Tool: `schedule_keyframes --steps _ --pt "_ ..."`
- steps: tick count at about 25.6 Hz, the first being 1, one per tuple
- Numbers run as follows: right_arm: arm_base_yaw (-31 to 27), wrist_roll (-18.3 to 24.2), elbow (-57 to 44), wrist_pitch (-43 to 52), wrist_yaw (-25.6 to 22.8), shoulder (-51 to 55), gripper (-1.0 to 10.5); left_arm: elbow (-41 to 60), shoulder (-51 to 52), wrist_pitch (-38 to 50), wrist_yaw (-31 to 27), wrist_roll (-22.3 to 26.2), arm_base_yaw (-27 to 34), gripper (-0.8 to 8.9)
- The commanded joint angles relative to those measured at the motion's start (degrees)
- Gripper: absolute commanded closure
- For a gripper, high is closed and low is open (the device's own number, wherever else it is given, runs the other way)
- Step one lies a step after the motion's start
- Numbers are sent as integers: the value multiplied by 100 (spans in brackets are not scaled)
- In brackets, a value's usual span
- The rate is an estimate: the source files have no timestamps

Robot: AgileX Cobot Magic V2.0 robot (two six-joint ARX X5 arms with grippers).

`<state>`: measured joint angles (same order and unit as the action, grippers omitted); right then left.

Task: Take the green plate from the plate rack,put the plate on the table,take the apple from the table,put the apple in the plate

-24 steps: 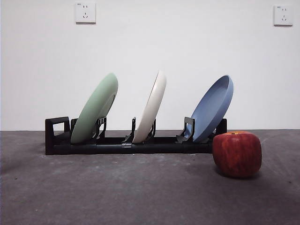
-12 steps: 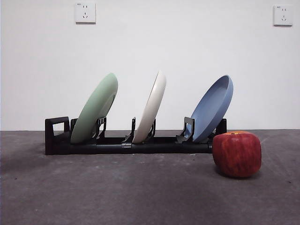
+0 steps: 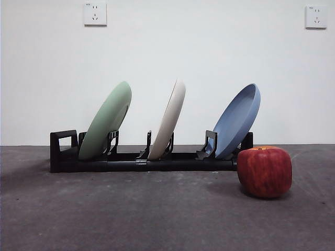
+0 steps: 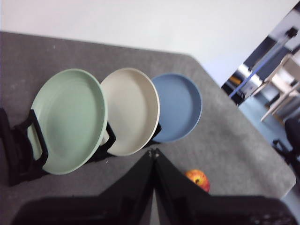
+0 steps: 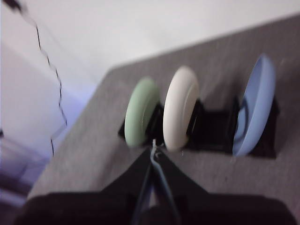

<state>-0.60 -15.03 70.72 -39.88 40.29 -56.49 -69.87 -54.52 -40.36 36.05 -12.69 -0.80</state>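
Mint-green, the green plate (image 3: 107, 121) leans in the plate rack (image 3: 63, 151) at its left end, then the cream plate (image 3: 168, 119), the blue plate (image 3: 238, 120), and the apple (image 3: 265, 171) on the table (image 3: 131, 214). We judge nothing done: our left gripper (image 4: 153, 154) and right gripper (image 5: 153, 146) hang closed, empty.

Both grippers are matte black. The left gripper (image 4: 153, 154) has two flat, wedge-shaped jaws tapering to a point from a broad dark base. The right gripper (image 5: 153, 146), blurred, seems similar, bluish along its edges.
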Motion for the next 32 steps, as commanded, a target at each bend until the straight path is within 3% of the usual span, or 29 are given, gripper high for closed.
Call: schedule_keyframes --steps 1,5,9,12,15,20,28,32 --pt "212 610 393 -476 -151 -393 940 -393 -352 -326 39 452 -28 815" --pt "474 763 815 -894 -649 -824 886 -756 -737 -673 33 590 -72 766" --pt "645 758 1073 -1073 -981 -1086 583 -822 -925 -678 31 586 -76 522" --pt "748 758 1209 -1117 -1056 -1217 462 -822 -1019 -678 -7 586 -146 498" --pt "820 761 1303 -1110 -1095 -1296 465 -824 -1130 -627 -31 584 -225 498" --pt "1003 756 1440 -1117 -1296 -1379 471 -1069 -1746 -251 -1073 540 -656 498" --pt "1272 754 1440 -1237 -1547 -1379 474 -3501 -4033 -935 -2177 577 -1390 498" --pt "1272 758 1440 -1305 -1593 -1379 474 -4468 -5016 -1189 -2396 575 -1574 499"
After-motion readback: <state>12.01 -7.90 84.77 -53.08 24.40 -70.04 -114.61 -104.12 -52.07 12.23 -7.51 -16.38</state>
